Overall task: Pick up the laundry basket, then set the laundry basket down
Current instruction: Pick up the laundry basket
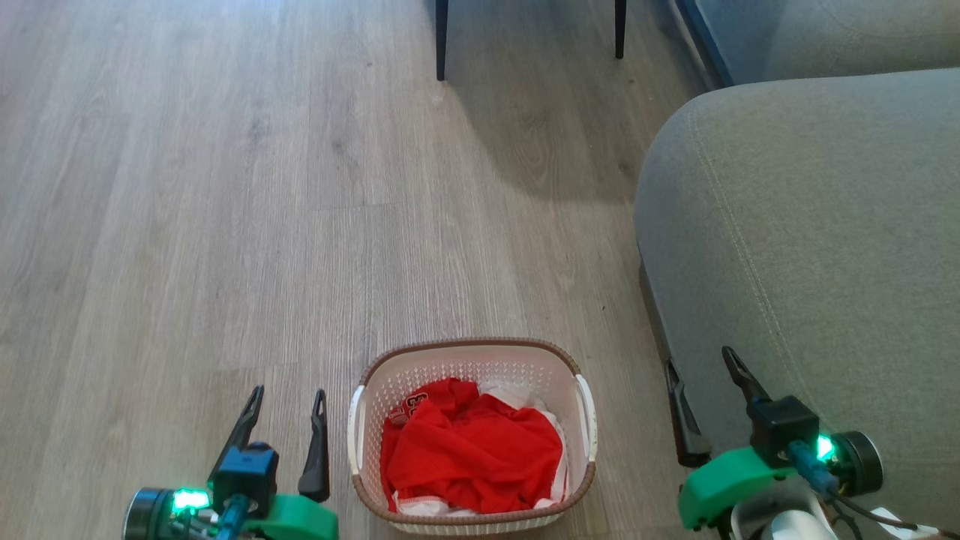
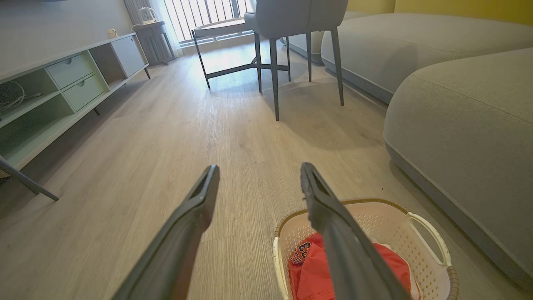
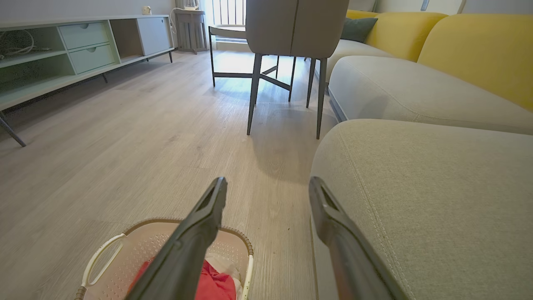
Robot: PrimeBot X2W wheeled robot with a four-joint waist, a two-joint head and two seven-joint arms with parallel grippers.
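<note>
On the wood-grain floor (image 1: 225,225), the laundry basket (image 1: 469,343) stands upright between the two grippers, touched by neither. The left gripper (image 1: 289,392) sits just beside the basket's left handle, jaws released and empty. The right gripper (image 1: 698,358) sits well apart from the right handle, jaws likewise spread and empty. Its outer finger overlaps the edge of the grey sofa (image 1: 810,225); contact cannot be determined. A red garment (image 1: 472,450) covers a white cloth (image 1: 517,394) inside the basket and hides the basket's bottom. The garment's print is partly folded, but its digits are legible. Both wrist views cut the basket off at the bottom edge. Dark chair legs (image 1: 441,37) stand farther off; a low pale-green media console (image 2: 62,83) runs along the wall.
</note>
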